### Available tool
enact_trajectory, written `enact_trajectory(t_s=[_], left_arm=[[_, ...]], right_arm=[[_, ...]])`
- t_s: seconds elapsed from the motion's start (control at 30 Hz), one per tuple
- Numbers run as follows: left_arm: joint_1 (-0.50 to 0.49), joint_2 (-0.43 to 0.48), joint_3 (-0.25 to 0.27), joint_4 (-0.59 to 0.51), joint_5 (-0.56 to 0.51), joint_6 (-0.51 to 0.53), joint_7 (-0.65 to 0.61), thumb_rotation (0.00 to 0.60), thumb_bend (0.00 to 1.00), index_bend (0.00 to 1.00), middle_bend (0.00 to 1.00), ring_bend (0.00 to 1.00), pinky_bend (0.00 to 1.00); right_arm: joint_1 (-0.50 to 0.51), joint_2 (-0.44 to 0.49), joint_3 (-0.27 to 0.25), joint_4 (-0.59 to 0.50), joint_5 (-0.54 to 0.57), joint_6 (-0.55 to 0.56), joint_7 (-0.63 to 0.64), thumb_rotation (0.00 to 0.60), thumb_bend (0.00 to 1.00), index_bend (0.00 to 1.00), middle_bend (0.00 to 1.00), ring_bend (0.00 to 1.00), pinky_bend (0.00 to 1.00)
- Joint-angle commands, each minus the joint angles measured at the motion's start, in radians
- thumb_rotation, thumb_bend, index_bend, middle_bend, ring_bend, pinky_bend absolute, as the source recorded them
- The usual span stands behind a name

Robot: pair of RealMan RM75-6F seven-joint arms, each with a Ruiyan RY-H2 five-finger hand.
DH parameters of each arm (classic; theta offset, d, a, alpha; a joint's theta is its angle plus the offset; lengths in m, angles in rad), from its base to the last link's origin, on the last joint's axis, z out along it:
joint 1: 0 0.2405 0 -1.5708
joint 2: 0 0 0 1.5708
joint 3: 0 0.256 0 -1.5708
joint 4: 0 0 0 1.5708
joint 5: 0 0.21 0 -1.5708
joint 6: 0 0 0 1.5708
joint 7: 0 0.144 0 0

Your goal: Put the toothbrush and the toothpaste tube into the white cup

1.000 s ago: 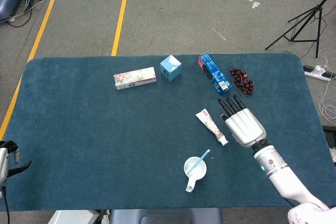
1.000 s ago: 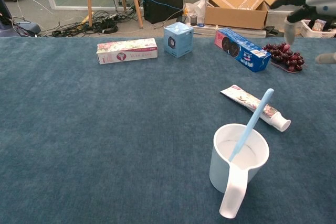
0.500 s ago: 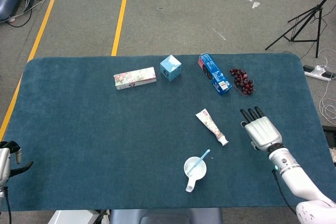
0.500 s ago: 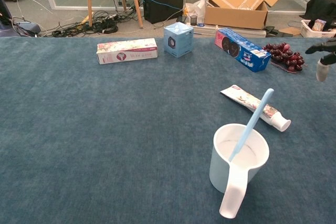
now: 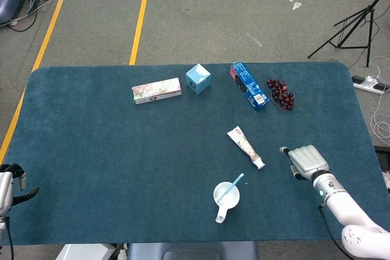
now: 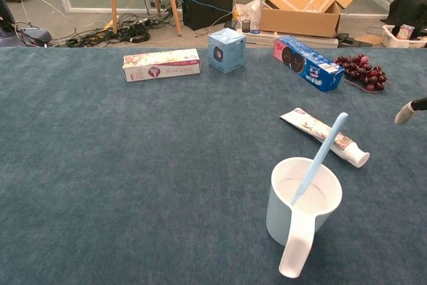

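**Half done: brush in, tube out**

Toothbrush point(image 6: 319, 158): standing in white cup point(image 6: 301, 209). Toothpaste tube point(image 6: 325, 137): flat on table, just behind cup. Right hand point(image 5: 308, 161): beside tube, fingers curled, holding nothing. Left hand point(image 5: 7, 181): holding nothing.

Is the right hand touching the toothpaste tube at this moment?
Apart. In the head view, the right hand is to the right of the toothpaste tube, and bare blue table shows between the tube's cap and the hand.

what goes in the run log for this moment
toothbrush: in white cup | toothpaste tube: on table | right hand: holding nothing
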Motion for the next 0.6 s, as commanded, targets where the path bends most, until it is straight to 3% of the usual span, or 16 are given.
enact_trajectory(t_s=[0.03, 0.17, 0.6], left_arm=[[0.001, 0.000, 0.000, 0.000, 0.000, 0.001, -0.001, 0.600, 0.00, 0.79, 0.51, 0.38, 0.37], [0.001, 0.002, -0.001, -0.001, -0.001, 0.002, -0.004, 0.600, 0.00, 0.79, 0.51, 0.38, 0.37], [0.004, 0.007, -0.004, -0.004, -0.001, 0.008, -0.017, 0.600, 0.00, 0.79, 0.51, 0.38, 0.37]], right_arm=[[0.032, -0.012, 0.027, 0.032, 0.089, -0.087, 0.080, 0.600, 0.70, 0.18, 0.99, 0.91, 0.97], [0.063, -0.039, 0.034, 0.072, 0.167, -0.136, 0.124, 0.600, 0.77, 0.20, 1.00, 1.00, 1.00], [0.115, -0.112, 0.035, 0.133, 0.180, -0.233, 0.222, 0.600, 0.80, 0.22, 1.00, 1.00, 1.00]])
